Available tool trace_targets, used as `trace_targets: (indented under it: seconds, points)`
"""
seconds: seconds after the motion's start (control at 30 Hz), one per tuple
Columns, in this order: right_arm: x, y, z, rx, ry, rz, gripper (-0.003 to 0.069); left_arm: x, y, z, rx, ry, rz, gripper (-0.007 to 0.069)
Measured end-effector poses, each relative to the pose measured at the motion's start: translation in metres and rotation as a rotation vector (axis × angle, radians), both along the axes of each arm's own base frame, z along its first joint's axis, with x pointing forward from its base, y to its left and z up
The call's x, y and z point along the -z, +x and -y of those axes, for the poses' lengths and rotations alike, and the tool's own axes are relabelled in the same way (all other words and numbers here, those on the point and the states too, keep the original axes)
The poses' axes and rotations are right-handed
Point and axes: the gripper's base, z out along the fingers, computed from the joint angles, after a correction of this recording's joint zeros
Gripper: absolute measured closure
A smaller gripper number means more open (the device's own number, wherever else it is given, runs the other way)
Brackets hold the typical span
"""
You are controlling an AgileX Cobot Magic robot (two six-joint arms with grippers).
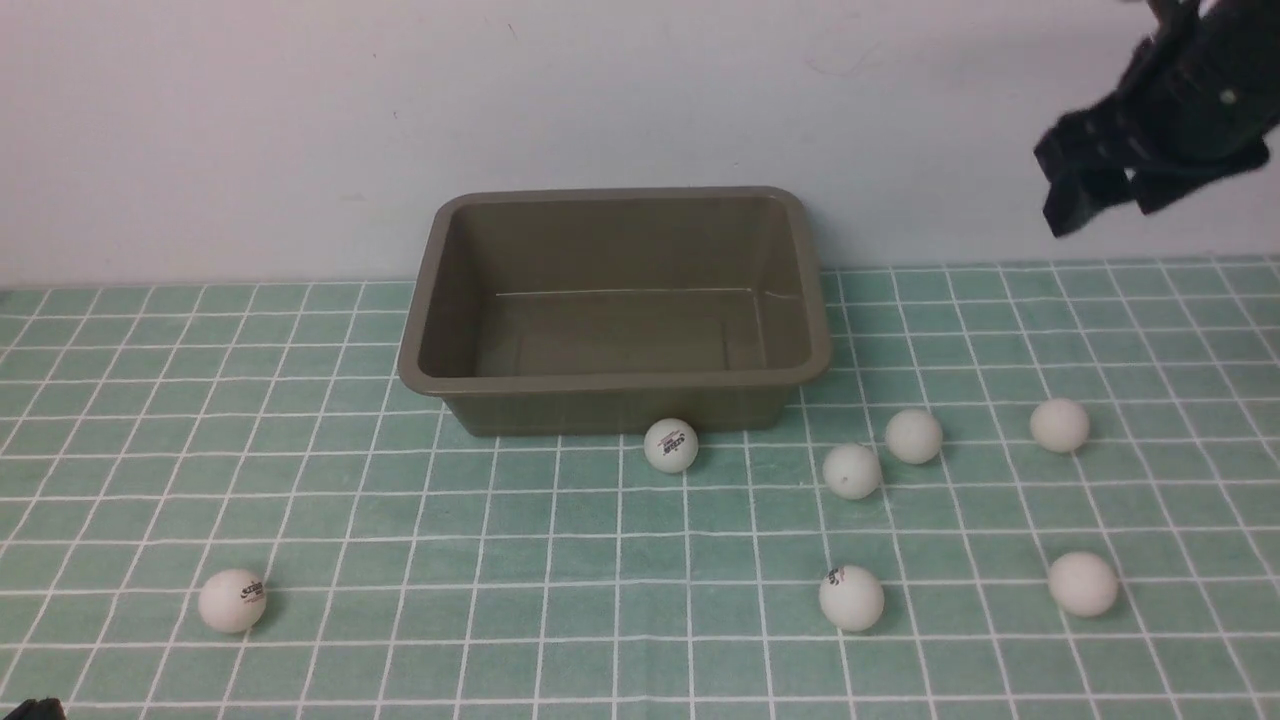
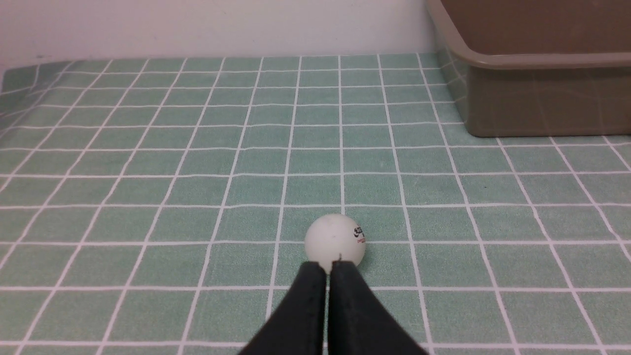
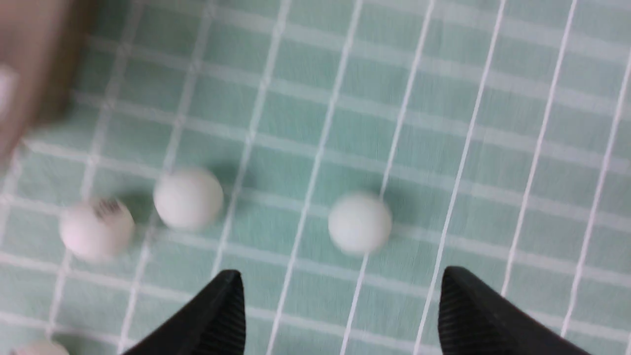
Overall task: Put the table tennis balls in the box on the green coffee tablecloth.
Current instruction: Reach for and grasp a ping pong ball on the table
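Seven table tennis balls (image 1: 851, 471) show in the front view, all lying on the green coffee tablecloth (image 1: 500, 520). None is in the box (image 1: 600, 408), whose floor is bare, so the task looks barely begun, with every visible ball left to carry over. Take the box as the centre of a dial in the front view, with 12 o'clock toward the back wall. A printed ball (image 1: 671, 445) sits at 6 o'clock, just beside or against the near wall, and a close pair lies at about 4 o'clock. An outer ball (image 1: 1059, 425) lies farther out between 3 and 4 o'clock. Two more lie nearer the robot between 4 and 5 o'clock, well apart from each other, and a lone ball (image 1: 232, 601) lies far off at about 8 o'clock. The right gripper (image 1: 1100, 200) hangs high above the cloth at about 2 o'clock. In its blurred wrist view its fingers (image 3: 217, 315) stand wide apart and hold nothing, and the gap lines up with what is probably the outer ball, so that one seems the likely first pick. The left gripper (image 2: 328, 268) is raised above the cloth's near edge, its two fingers pressed together and empty. Their tips point at the lone ball just beyond them, though they are too high to touch it. It would have to spread its fingers before it could take that ball.
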Motion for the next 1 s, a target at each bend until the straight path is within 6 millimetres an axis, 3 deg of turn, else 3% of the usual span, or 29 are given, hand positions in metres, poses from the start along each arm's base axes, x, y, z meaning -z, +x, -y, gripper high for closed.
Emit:
trace_targets:
  seconds: [0.13, 0.3, 0.5, 0.7, 1.0]
  points:
    - [0.045, -0.003, 0.005, 0.012, -0.013, -0.13, 0.0185, 0.0, 0.0, 0.0, 0.0, 0.0, 0.0, 0.0629]
    - [0.091, 0.013, 0.004, 0.015, -0.019, -0.193, 0.0185, 0.0, 0.0, 0.0, 0.0, 0.0, 0.0, 0.0629]
    - [0.131, 0.028, 0.007, 0.029, -0.069, -0.228, 0.0185, 0.0, 0.0, 0.0, 0.0, 0.0, 0.0, 0.0629]
    - [0.16, 0.035, 0.007, 0.032, -0.082, -0.261, 0.0185, 0.0, 0.0, 0.0, 0.0, 0.0, 0.0, 0.0629]
    - [0.178, 0.038, 0.007, 0.039, -0.085, -0.291, 0.023, 0.0, 0.0, 0.0, 0.0, 0.0, 0.0, 0.0629]
